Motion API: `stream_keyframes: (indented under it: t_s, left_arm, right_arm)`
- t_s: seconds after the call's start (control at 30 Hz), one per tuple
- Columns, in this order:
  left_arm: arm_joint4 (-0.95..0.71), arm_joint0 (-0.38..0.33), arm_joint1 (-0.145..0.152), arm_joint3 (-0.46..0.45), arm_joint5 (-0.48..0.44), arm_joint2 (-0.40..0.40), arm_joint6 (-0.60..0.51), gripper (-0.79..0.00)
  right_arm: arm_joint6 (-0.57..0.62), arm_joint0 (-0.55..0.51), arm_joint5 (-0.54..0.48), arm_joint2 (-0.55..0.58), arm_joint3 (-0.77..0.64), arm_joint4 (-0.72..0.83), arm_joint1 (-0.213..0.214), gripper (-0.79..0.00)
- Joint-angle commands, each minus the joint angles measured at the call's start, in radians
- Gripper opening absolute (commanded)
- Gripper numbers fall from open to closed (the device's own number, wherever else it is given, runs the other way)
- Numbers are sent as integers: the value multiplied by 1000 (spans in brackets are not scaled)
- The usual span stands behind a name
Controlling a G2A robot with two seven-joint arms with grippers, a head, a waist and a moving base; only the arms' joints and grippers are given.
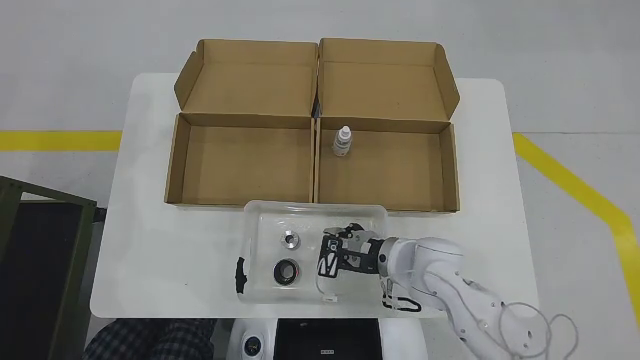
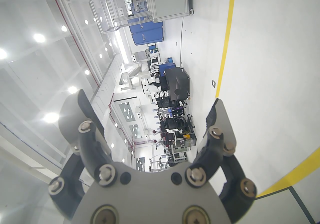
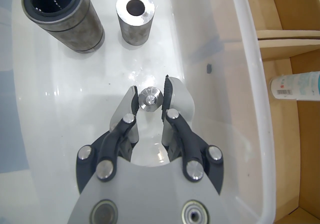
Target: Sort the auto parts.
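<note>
Silver metal stud is being held inside the clear bin on the desk, clamped between the fingers of the right gripper, whose arm is angling down into the bin. The left gripper is pointing off toward the room, fingers spread, grasping nothing.

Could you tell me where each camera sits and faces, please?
Top view: above the arms, looking down at the table; right arm shows.
Left wrist: on that wrist, facing the hall; open jaws show.
Right wrist: on that wrist, facing into the clear bin; jaws pinch a small metal part.
Shared: top and right wrist both show bin and bottle.
</note>
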Motion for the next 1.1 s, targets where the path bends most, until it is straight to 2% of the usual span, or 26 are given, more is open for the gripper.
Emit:
stream_keyframes:
  t_s: [0.0, 0.2, 0.43, 0.73, 1.07]
  left_arm:
    - [0, 0, 0, 0, 0, 0, 0, 0]
    - [0, 0, 0, 0, 0, 0, 0, 0]
    - [0, 0, 0, 0, 0, 0, 0, 0]
    - [0, 0, 0, 0, 0, 0, 0, 0]
    - [0, 0, 0, 0, 0, 0, 0, 0]
  right_arm:
    - [-3, -2, -4, 2, -8, 2, 1, -785]
    - [-61, -26, -39, 24, -45, 43, 7, -785]
    - [-207, -57, -82, 89, -66, 116, 20, -785]
    - [-402, -74, -143, 220, -41, 284, 36, -785]
    - [-550, -87, -136, 343, -21, 424, 44, -785]
